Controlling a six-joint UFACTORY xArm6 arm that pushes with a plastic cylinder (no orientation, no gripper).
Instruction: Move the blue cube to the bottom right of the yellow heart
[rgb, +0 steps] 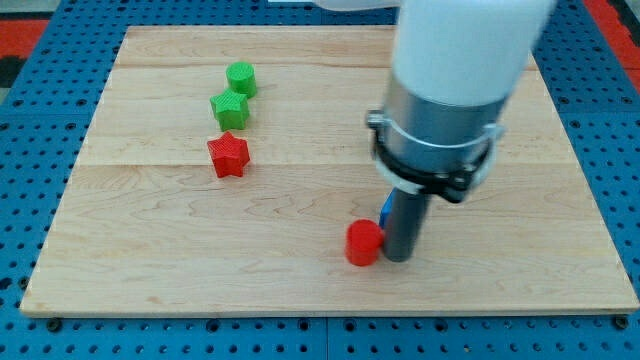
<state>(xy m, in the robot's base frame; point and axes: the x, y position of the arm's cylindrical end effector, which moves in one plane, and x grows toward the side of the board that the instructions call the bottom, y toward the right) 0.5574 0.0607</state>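
Only a thin blue sliver of the blue cube (384, 213) shows, at the left edge of my rod; the rest is hidden behind the rod. My tip (397, 257) rests on the board just right of a red cylinder (364, 243), touching or nearly touching it. The blue sliver is just above the red cylinder. The yellow heart is not visible; the arm's body covers the board's upper right.
A green cylinder (241, 78), a green star-like block (229, 108) and a red star (228, 155) stand in a column at the upper left of the wooden board (150, 260). Blue pegboard surrounds the board.
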